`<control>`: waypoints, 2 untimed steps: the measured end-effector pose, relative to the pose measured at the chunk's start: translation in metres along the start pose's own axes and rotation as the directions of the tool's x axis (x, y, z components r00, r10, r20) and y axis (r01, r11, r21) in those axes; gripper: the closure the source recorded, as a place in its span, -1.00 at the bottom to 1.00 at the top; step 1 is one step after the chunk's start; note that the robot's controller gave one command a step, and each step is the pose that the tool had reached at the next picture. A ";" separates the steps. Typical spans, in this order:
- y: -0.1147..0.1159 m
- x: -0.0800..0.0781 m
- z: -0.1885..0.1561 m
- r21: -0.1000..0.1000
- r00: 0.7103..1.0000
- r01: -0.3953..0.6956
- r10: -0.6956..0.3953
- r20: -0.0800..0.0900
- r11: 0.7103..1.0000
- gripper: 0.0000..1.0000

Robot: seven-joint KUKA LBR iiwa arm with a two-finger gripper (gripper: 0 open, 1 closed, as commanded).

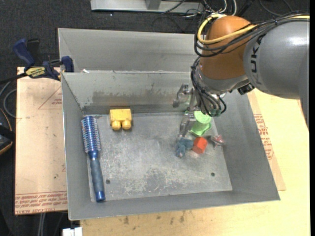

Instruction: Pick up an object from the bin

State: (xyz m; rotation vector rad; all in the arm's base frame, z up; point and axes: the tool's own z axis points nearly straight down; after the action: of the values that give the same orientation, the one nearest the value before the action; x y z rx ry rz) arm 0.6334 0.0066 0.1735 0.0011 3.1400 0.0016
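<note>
My gripper hangs low over the right middle of the bin, under the arm's orange cover. A bright green rounded thing lies right against it on its right side; whether it is gripped I cannot tell. Just below sit a small red block and a small grey-blue piece. A small pinkish piece lies to the right of the red block.
A blue round hairbrush lies lengthwise along the left wall. A yellow block with two round knobs sits near the back wall, left of centre. Bare bin floor stretches across the middle and front.
</note>
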 end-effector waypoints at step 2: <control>-0.052 0.051 0.098 0.001 0.988 0.152 -0.152 0.016 0.988 -1.00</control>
State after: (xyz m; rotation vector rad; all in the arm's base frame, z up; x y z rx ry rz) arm 0.5828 -0.0451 0.0754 -0.2363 3.1153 0.0020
